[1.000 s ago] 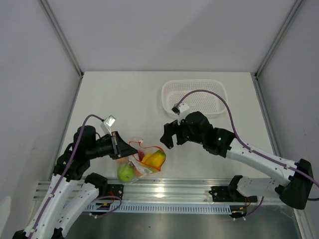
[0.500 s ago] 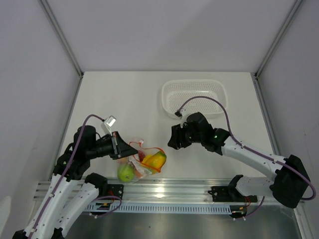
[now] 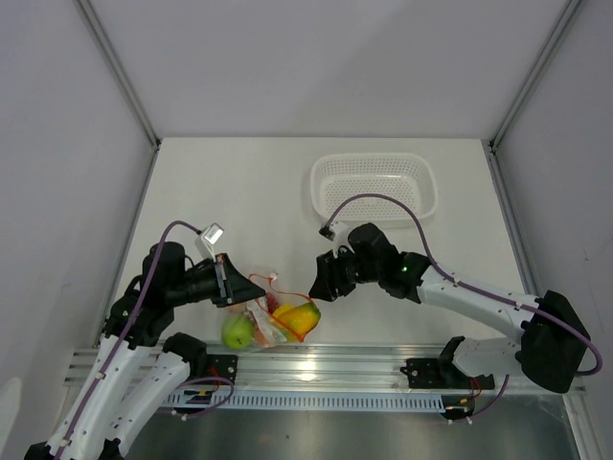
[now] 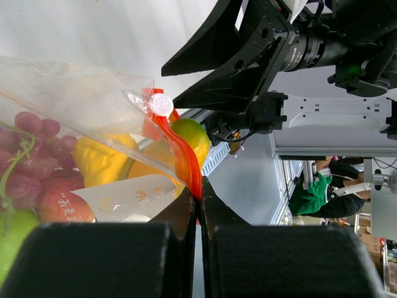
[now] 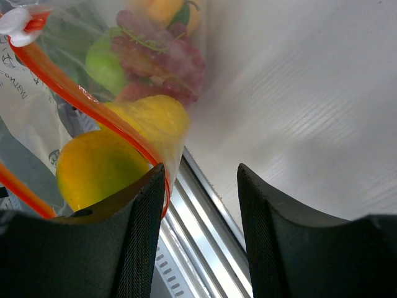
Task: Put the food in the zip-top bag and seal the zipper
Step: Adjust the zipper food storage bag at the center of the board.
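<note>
White table (image 3: 239, 192) carries the bag (image 3: 261, 324) near its front edge, long axis left to right, mouth gaping toward the right arm. Inside lie mango (image 3: 300, 313), apple (image 3: 238, 332) and grapes (image 4: 31, 162). Left gripper (image 4: 198, 196) pinches the zipper (image 4: 181, 148). Right gripper (image 5: 201, 180) hovers beside the mango end, fingers apart.

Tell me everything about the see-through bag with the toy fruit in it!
The zip-top bag is a small pouch of clear, crinkly plastic with a red-orange zipper along its mouth and a white tab on it. The mouth looks open. Inside show a green apple, an orange-yellow mango, dark red grapes and a yellow piece. It sits near the front edge of the table. The left gripper pinches the zipper; the open right gripper is close beside the mouth.
</note>
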Controlling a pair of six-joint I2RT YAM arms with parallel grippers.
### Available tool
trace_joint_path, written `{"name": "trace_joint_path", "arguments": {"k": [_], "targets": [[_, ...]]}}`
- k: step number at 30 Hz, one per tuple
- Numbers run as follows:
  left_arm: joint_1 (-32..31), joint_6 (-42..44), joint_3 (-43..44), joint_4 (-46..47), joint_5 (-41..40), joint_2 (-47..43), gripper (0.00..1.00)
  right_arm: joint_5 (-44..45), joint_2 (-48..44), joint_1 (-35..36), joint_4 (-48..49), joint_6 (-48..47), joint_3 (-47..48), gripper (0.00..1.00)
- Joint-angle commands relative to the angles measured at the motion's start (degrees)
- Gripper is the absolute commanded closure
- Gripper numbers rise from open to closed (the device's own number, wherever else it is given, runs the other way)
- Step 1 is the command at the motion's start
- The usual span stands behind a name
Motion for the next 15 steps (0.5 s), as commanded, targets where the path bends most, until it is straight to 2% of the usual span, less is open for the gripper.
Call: {"name": "trace_joint_path", "arguments": {"k": [1, 15], "targets": [[0.41, -0.39, 0.08, 2.53, 1.49, -0.60, 0.99, -1.44, -1.36, 0.41, 2.17, 0.69, 0.06, 0.48], [0.41, -0.21, -0.01, 2.18, 1.40, -0.60, 0.99, 1.55, -6.82, 5.42, -1.26, -1.15, 0.68, 0.47]]}}
